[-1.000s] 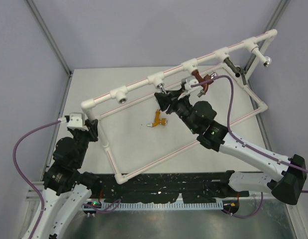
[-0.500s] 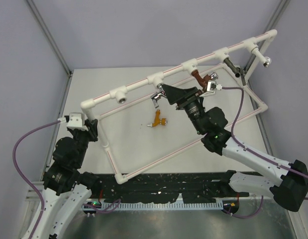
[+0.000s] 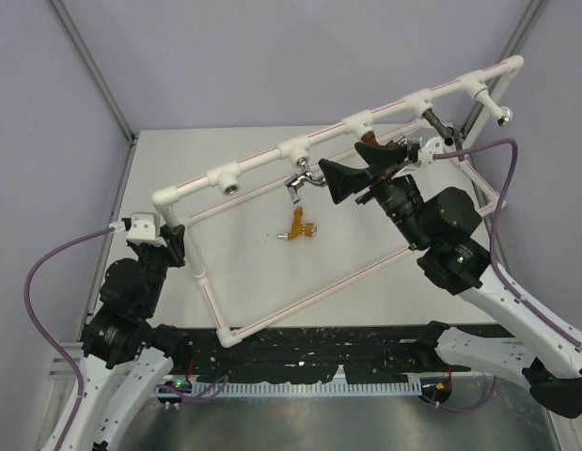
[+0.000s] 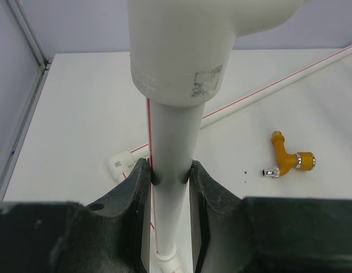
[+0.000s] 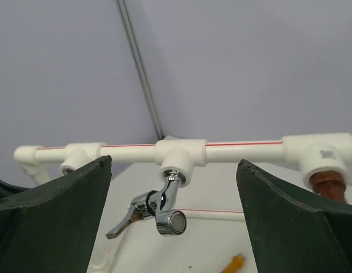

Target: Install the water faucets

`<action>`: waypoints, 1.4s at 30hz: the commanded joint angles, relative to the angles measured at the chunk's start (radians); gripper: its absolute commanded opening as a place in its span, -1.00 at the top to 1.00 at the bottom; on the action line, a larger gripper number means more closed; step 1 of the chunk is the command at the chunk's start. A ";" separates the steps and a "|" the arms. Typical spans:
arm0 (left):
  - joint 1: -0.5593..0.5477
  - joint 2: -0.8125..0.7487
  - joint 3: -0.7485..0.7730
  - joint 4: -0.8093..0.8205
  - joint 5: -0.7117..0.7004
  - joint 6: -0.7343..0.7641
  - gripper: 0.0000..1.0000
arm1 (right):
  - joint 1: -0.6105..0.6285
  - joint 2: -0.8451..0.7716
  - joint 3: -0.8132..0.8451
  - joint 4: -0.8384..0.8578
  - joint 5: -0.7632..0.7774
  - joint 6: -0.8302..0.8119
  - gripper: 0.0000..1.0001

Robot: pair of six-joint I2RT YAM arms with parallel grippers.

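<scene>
Rt gripper [image 3: 341, 160] has backed off to the right along the top rail of the white pipe frame [image 3: 262, 163] since 1 s ago, when its fingers were at the chrome faucet [image 3: 302, 182]. Now we see it clear of that tap, fingers spread wide w/ nothing between them. Chrome faucet hangs from the 2nd tee socket [image 3: 296, 149] counting from the frame's left end. In the rt wrist view its round spout end faces the cam and its lever sticks out to the left. Red-brown faucet [image 3: 377, 148] sits in the next socket to the right, partly hidden behind the rt gripper. Dark grey faucet [image 3: 439, 124] hangs from the socket after that. Orange-yellow faucet [image 3: 298, 225] lies loose on the table [image 3: 253, 254] inside the frame's base rectangle, nearer us than the chrome one and touching no pipe. Lt gripper [image 4: 170, 179] hasn't moved. It's clamped tight on the frame's left upright post, just under the corner elbow.
</scene>
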 commanded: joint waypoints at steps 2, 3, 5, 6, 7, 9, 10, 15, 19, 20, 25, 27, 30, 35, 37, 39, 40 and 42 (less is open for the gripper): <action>-0.005 0.024 -0.007 -0.073 0.048 -0.008 1.00 | 0.012 0.000 0.190 -0.372 -0.087 -0.589 -0.91; -0.007 0.024 -0.005 -0.073 0.048 -0.010 1.00 | 0.014 0.003 0.214 -0.428 -0.115 -0.637 -0.92; -0.007 0.026 -0.007 -0.074 0.048 -0.008 1.00 | 0.026 0.020 0.265 -0.523 -0.131 -0.774 -0.92; -0.007 0.026 -0.007 -0.074 0.046 -0.008 1.00 | 0.038 0.035 0.282 -0.551 -0.127 -0.873 -0.93; -0.007 0.026 -0.005 -0.073 0.046 -0.008 1.00 | 0.047 0.040 0.297 -0.591 -0.119 -0.913 -0.93; -0.007 0.027 -0.005 -0.074 0.046 -0.008 1.00 | 0.076 0.056 0.306 -0.642 -0.098 -1.068 -0.93; -0.008 0.026 -0.007 -0.074 0.045 -0.008 1.00 | 0.104 0.069 0.306 -0.654 -0.067 -1.152 -0.93; -0.007 0.024 -0.007 -0.074 0.040 -0.008 1.00 | 0.236 0.107 0.256 -0.604 0.114 -1.409 -0.93; -0.007 0.023 -0.007 -0.076 0.039 -0.008 1.00 | 0.274 0.148 0.225 -0.527 0.192 -1.553 -0.93; -0.007 0.023 -0.007 -0.074 0.039 -0.007 1.00 | 0.279 0.155 0.208 -0.489 0.209 -1.575 -0.93; -0.007 0.021 -0.007 -0.076 0.039 -0.007 1.00 | 0.297 0.222 0.184 -0.407 0.289 -1.702 -0.87; -0.007 0.020 -0.007 -0.076 0.039 -0.007 1.00 | 0.297 0.240 0.158 -0.345 0.311 -1.748 -0.82; -0.007 0.020 -0.007 -0.076 0.039 -0.008 1.00 | 0.299 0.271 0.148 -0.291 0.337 -1.779 -0.76; -0.007 0.017 -0.007 -0.076 0.039 -0.008 1.00 | 0.299 0.316 0.130 -0.185 0.355 -1.791 -0.43; -0.007 0.015 -0.005 -0.076 0.039 -0.007 1.00 | 0.299 0.328 0.127 -0.151 0.354 -1.778 -0.22; -0.007 0.013 -0.007 -0.076 0.039 -0.007 1.00 | 0.299 0.334 0.133 -0.134 0.343 -1.723 -0.02; -0.007 0.012 -0.007 -0.076 0.037 -0.007 1.00 | 0.299 0.336 0.136 -0.130 0.335 -1.666 0.10; -0.007 0.010 -0.007 -0.076 0.037 -0.007 1.00 | 0.297 0.336 0.150 -0.122 0.326 -1.565 0.27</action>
